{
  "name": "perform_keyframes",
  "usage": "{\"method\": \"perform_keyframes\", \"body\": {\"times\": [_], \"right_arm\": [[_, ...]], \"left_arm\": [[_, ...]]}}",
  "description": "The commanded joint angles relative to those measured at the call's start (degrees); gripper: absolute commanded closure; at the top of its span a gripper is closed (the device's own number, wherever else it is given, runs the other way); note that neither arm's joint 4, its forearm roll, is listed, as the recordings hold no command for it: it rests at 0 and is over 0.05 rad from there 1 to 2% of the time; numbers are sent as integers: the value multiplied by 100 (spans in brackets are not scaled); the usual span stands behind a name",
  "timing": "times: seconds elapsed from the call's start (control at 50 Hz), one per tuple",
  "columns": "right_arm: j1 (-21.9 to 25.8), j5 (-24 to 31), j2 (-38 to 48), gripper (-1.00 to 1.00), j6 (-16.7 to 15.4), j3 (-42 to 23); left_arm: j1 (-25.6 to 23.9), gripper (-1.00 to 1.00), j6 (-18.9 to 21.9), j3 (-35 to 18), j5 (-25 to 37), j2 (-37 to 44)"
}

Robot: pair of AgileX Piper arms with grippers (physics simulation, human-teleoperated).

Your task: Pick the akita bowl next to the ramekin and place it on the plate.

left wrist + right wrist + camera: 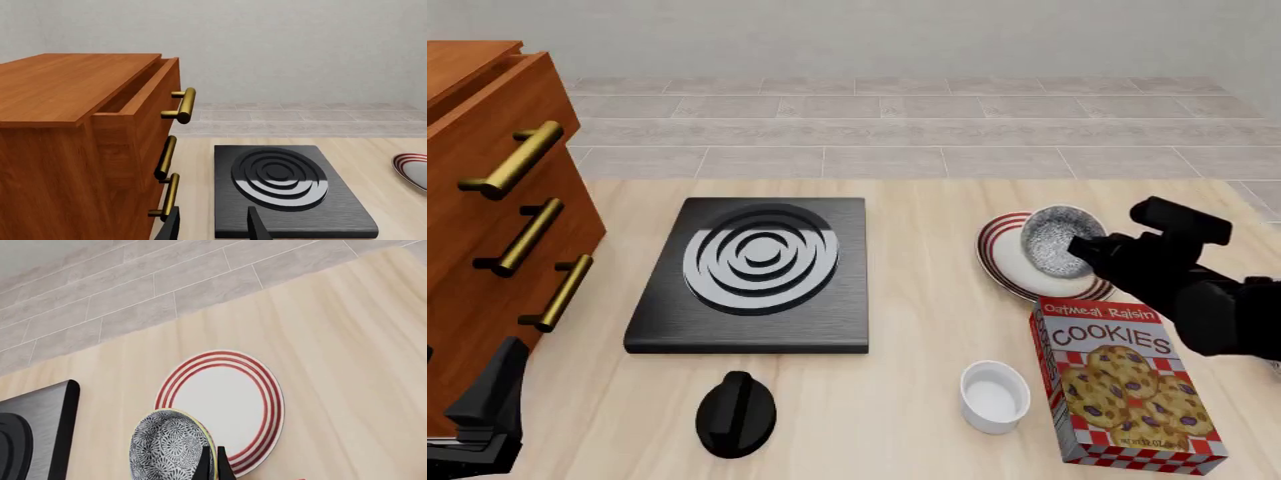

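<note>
In the left wrist view, our left gripper (213,227) shows only its two dark fingertips, standing apart with nothing between them, so we read it as released and idle. Beyond them lies the black stove burner (283,187), with the wooden drawer cabinet (80,150) close beside it and its brass handles facing the burner. A sliver of the plate (412,170) with red rings shows on the far side of the burner from the cabinet.

In the front view, our right gripper (1090,248) reaches in over the plate (1004,265) and carries the akita bowl (1054,242), which sits tipped above the plate's middle rather than flat on it. The ramekin (994,396) stands nearer to us than the plate, just beside the cookie box (1128,380), well apart from the bowl. A black knob (735,412) lies between the ramekin and the cabinet.

In the right wrist view, the gripper's fingers (202,466) are clenched on the bowl's rim, and the akita bowl (167,447) hangs on edge over the plate (223,400), near the rim closest to the burner.

We judge the pick done and the carry nearly done. What is left is to level the bowl, lower it onto the plate, and let go.
</note>
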Motion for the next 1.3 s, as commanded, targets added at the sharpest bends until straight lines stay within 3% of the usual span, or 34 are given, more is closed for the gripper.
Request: {"method": "perform_keyframes", "body": {"times": [0.02, 1.3], "right_arm": [[7, -95, 157, 100, 37, -90], [-192, -327, 1229, 100, -97, -698]], "left_arm": [[0, -100, 0, 0, 0, 0], [0, -100, 0, 0, 0, 0]]}}
